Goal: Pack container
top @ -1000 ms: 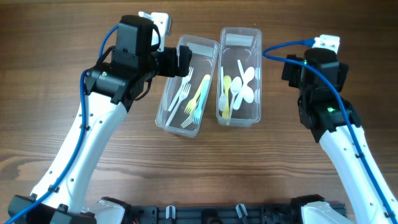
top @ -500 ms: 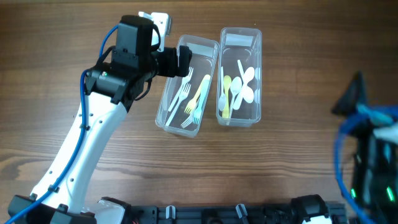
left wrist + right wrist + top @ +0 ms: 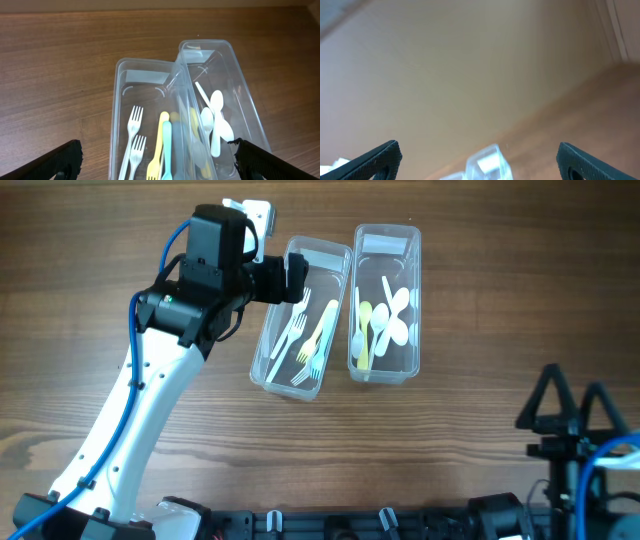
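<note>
Two clear plastic containers lie side by side at the back of the table. The left container [image 3: 283, 391] holds white forks [image 3: 290, 340] and a yellow fork [image 3: 321, 328]. The right container [image 3: 386, 377] holds white and yellow spoons [image 3: 394, 320]. My left gripper [image 3: 291, 280] is open and empty, hovering over the far end of the left container. In the left wrist view the gripper [image 3: 157, 160] looks down on the forks [image 3: 134, 131] and the spoons [image 3: 216, 117]. My right gripper [image 3: 572, 415] is open and empty at the near right, far from both containers.
The wooden table [image 3: 470, 440] carries only the two containers. The right wrist view is blurred; between the open fingers [image 3: 477, 155] it shows a clear container corner [image 3: 489, 161] low in the frame and a plain wall above.
My right arm has swung away from beside the right container to the near right edge, its open fingers now pointing to the back. The left arm and the containers have not moved.
</note>
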Controlling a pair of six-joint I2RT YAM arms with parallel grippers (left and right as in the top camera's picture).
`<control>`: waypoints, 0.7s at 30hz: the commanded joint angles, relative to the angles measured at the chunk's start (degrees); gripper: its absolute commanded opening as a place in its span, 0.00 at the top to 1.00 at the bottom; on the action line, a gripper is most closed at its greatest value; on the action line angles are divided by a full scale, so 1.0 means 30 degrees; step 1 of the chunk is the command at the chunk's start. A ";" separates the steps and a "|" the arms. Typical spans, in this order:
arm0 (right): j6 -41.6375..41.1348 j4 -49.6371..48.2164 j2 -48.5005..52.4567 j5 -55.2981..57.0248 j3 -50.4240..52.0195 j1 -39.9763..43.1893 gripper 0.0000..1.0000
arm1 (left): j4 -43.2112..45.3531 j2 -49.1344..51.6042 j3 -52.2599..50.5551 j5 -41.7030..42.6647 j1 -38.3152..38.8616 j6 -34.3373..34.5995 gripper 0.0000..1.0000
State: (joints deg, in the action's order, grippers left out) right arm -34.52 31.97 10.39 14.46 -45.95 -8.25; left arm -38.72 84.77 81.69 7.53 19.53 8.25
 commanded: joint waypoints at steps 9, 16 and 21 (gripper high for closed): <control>0.2229 -0.4299 -0.3388 -0.2601 0.7198 0.0153 0.00 | 0.0058 -0.0058 0.0022 -0.0029 -0.0022 -0.0029 0.00; 0.7788 -0.8874 -0.3388 -0.4299 1.0003 0.0153 0.00 | 0.0058 -0.0058 0.0022 -0.0029 -0.0015 -0.0029 0.00; 0.8014 -0.9806 -0.3388 -0.4364 1.2014 0.0291 0.00 | 0.0058 -0.0058 0.0022 -0.0029 -0.0015 -0.0029 0.00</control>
State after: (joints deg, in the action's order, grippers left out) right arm -13.41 3.90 1.10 2.98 -13.17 -8.03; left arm -38.70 84.77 81.69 7.53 19.53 8.25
